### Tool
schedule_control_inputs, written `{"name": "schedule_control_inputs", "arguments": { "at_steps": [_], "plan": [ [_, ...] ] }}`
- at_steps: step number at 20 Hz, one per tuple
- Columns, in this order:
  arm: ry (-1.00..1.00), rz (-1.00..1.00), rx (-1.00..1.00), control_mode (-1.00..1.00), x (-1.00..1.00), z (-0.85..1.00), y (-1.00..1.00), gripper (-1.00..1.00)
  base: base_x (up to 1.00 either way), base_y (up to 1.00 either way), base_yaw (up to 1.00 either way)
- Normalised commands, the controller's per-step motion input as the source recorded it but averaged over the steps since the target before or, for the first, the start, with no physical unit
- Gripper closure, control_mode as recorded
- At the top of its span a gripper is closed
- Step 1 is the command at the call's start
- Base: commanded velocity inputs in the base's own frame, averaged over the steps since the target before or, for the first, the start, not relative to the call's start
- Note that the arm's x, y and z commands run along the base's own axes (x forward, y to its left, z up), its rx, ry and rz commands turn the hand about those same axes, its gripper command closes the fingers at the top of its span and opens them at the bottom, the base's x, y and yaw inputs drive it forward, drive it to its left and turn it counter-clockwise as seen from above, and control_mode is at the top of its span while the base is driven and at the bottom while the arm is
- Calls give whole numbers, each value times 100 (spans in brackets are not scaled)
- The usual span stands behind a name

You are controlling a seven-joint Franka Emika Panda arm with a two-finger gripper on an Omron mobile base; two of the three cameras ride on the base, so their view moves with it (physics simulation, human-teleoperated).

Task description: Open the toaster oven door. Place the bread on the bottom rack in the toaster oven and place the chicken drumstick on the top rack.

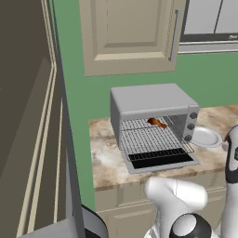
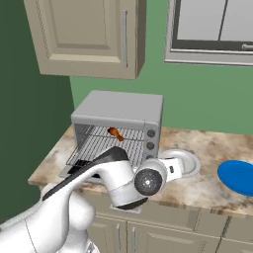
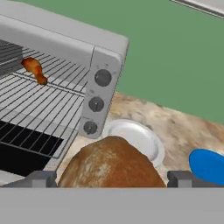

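The toaster oven (image 1: pixel 153 100) stands on the counter with its door (image 1: pixel 160 160) folded down flat. The chicken drumstick (image 1: pixel 157 122) (image 3: pixel 35 70) lies on the top rack (image 3: pixel 65 76). Below it, the bottom rack (image 1: pixel 151 139) (image 3: pixel 39 109) is bare. In the hand view the bread (image 3: pixel 111 164), round and brown-crusted, sits close between the fingertips of my gripper (image 3: pixel 112 177). The gripper is closed on the loaf, with a fingertip (image 3: pixel 41 178) against each side of it. My hand (image 2: pixel 173 167) is right of the oven, by the white plate (image 2: pixel 190 160).
An empty white plate (image 1: pixel 207 137) (image 3: pixel 144 140) lies beside the oven's knob column (image 3: pixel 96 103). A blue dish (image 2: pixel 238 177) (image 3: pixel 208 165) is further right on the counter. Wall cabinets (image 1: pixel 130 32) hang above, and a tall dark panel (image 1: pixel 23 116) flanks the left.
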Motion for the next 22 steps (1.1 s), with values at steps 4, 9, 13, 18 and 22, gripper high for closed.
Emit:
{"name": "schedule_control_inputs", "arguments": {
  "at_steps": [4, 9, 13, 18, 22],
  "plan": [
    [21, 28, 3, -100, -1, -2, 100, 100, 0, 0, 0],
    [22, 12, 10, -100, 0, -2, 98, 100, 0, 0, 0],
    [17, 1, 17, -100, 13, 0, 78, 100, 0, 0, 0],
    [11, 1, 31, -100, 24, 0, 25, 100, 0, 0, 0],
    [3, 3, 41, -100, 40, 0, 4, 100, 0, 0, 0]
  ]
}}
